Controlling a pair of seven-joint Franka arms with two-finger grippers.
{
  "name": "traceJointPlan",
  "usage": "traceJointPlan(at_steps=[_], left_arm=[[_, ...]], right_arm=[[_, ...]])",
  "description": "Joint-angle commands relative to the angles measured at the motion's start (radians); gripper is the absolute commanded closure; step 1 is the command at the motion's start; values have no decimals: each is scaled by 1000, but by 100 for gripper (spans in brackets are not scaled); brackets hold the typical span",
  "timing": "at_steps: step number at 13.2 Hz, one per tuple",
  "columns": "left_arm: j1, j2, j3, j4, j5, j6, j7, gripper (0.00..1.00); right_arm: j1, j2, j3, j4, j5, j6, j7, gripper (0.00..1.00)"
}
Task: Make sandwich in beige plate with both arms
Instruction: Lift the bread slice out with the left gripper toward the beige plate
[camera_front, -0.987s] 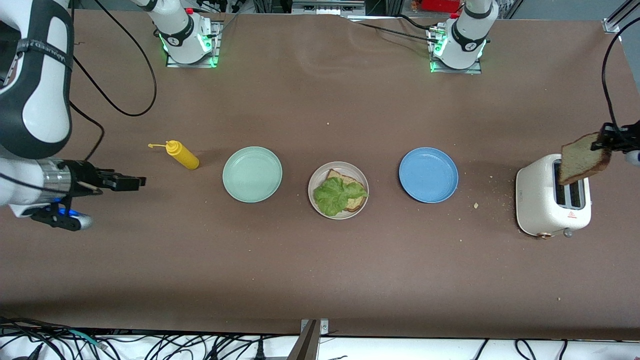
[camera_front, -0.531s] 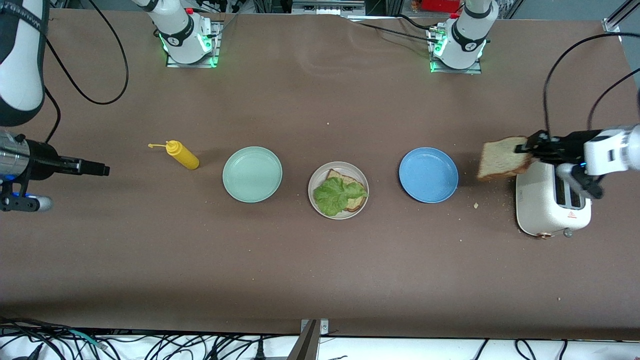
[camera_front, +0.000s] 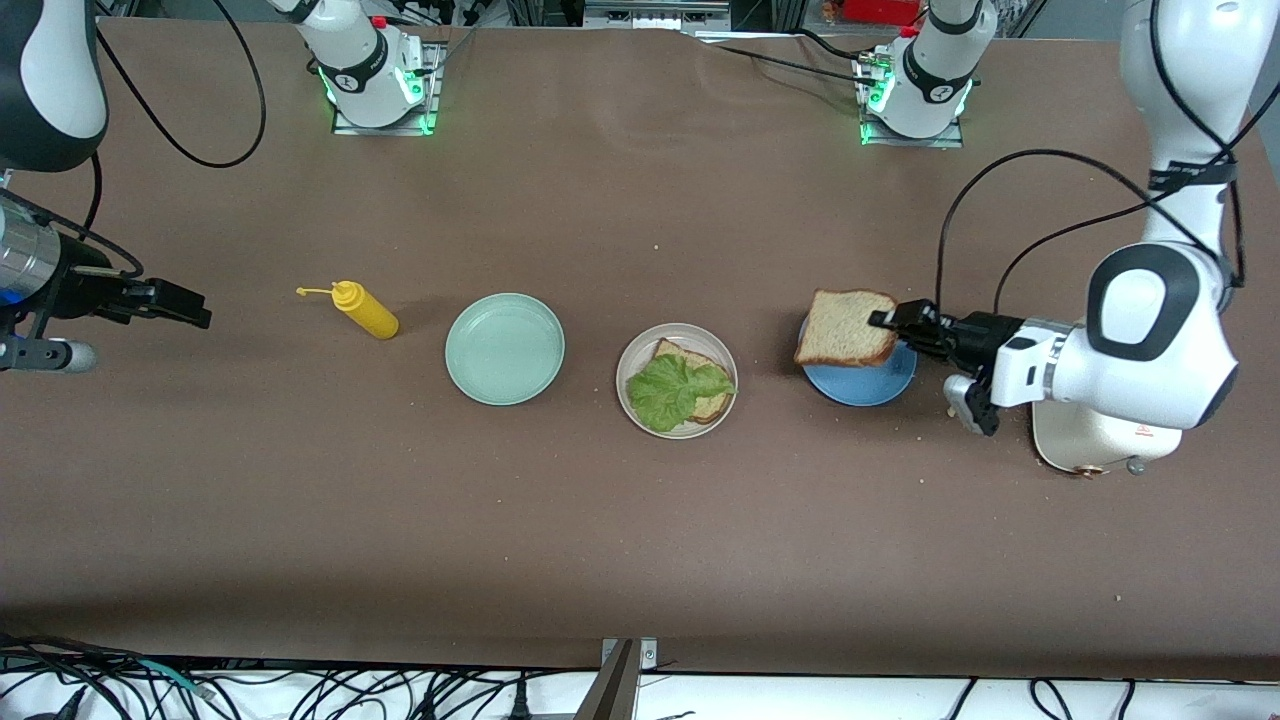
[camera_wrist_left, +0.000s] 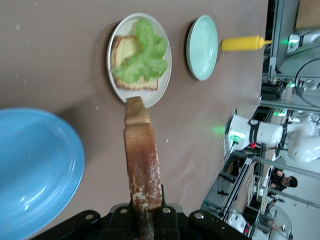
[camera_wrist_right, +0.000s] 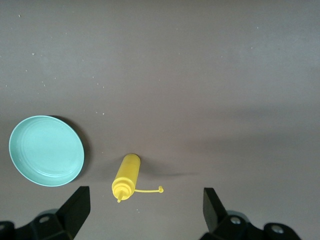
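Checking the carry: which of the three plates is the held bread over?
The blue plate: the left gripper holds the bread over it, short of the beige and mint ones.

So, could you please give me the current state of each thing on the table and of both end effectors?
Beige plate: holds bottom slice with lettuce on top.
Top slice: held in the air over blue plate.
Green plate: empty.
Mustard bottle: standing upright.
Toaster: mostly hidden.
Left end effector: shut on top slice.
Right end effector: open, waiting.
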Motion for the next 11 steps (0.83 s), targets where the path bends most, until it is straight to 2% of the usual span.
traceJointPlan(at_steps=[1,11], left_arm=[[-50,39,9,31,-57,61,-11,100],[-237,157,9,24,-284,272,-1,100]], right_arm=[[-13,-40,19,-49,-23,23,-9,0],[-8,-58,22,-81,-23,26,-6,0]])
